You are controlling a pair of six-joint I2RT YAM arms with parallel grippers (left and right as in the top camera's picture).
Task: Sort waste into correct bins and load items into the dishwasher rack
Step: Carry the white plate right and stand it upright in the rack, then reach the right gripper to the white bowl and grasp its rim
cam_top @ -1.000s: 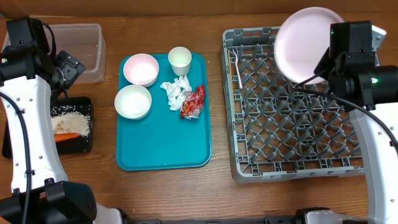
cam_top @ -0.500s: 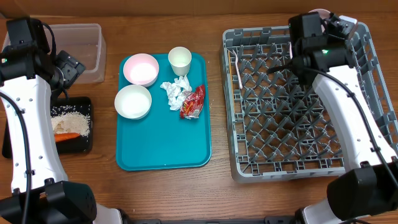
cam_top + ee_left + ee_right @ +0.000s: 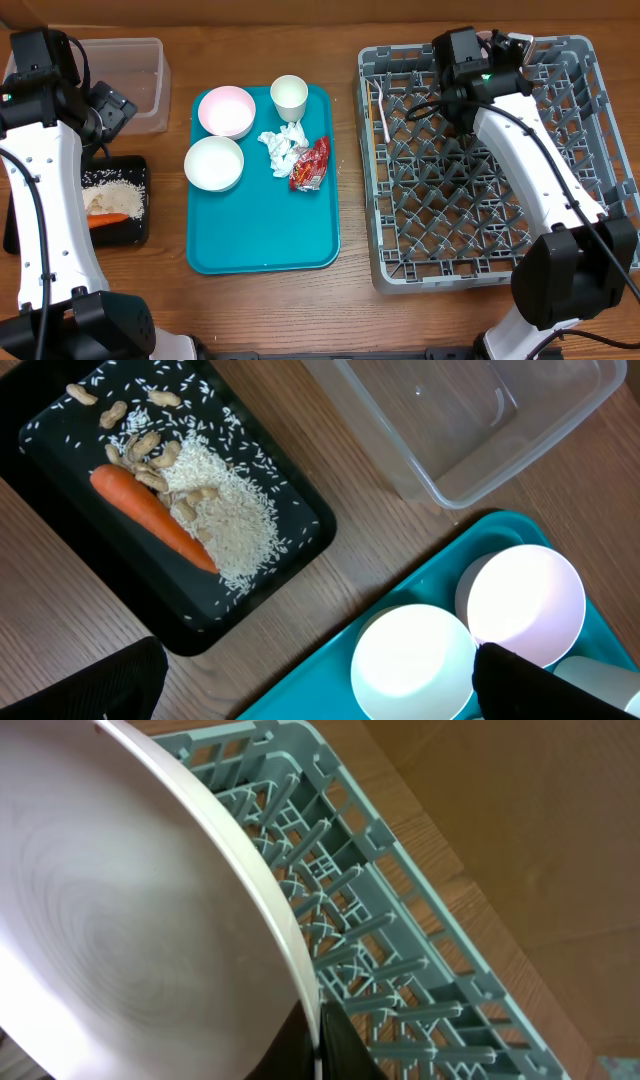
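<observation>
My right gripper [image 3: 318, 1045] is shut on the rim of the pale plate [image 3: 120, 920], which stands on edge over the back of the grey dishwasher rack [image 3: 480, 190]. In the overhead view the right gripper [image 3: 492, 48] hides most of the plate. A white bowl, a pink bowl, a cup [image 3: 289, 96], crumpled tissue [image 3: 282, 147] and a red wrapper [image 3: 310, 163] lie on the teal tray [image 3: 262, 240]. The black bin [image 3: 133, 232] holds rice, nuts and a carrot [image 3: 150, 510]. My left gripper [image 3: 325, 685] hangs open near the black bin.
The clear tub [image 3: 130, 80] stands at the back left, behind the black bin. A thin utensil [image 3: 381, 110] lies in the rack's left column. Upright pegs fill the rack floor. Bare wood separates the teal tray and the rack.
The right arm has swung left along the rack's back edge and turned the plate from facing the overhead camera to edge-on. The left arm has not moved.
</observation>
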